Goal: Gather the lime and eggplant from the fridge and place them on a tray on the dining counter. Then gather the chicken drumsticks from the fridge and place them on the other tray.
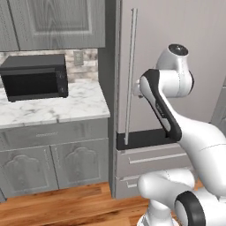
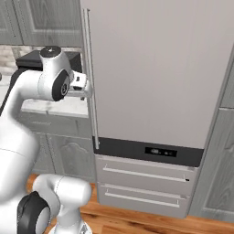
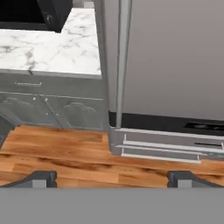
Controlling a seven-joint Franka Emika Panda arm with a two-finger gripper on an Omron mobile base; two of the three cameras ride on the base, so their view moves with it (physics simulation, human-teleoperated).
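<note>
the lime, eggplant and drumsticks are presumably behind the shut fridge door (image 2: 146,68), out of sight. the thing to handle first is the long vertical handle (image 1: 130,75) on the door's left edge: stiff and smooth, probably slippery, best taken across its width around mid-height and pulled steadily, since a sealed door likely resists. the gripper (image 2: 87,89) is still well short of the handle with its jaws spread fully wide, holding nothing. to the left, a microwave (image 1: 34,77) stands on the marble worktop (image 1: 53,106).
</note>
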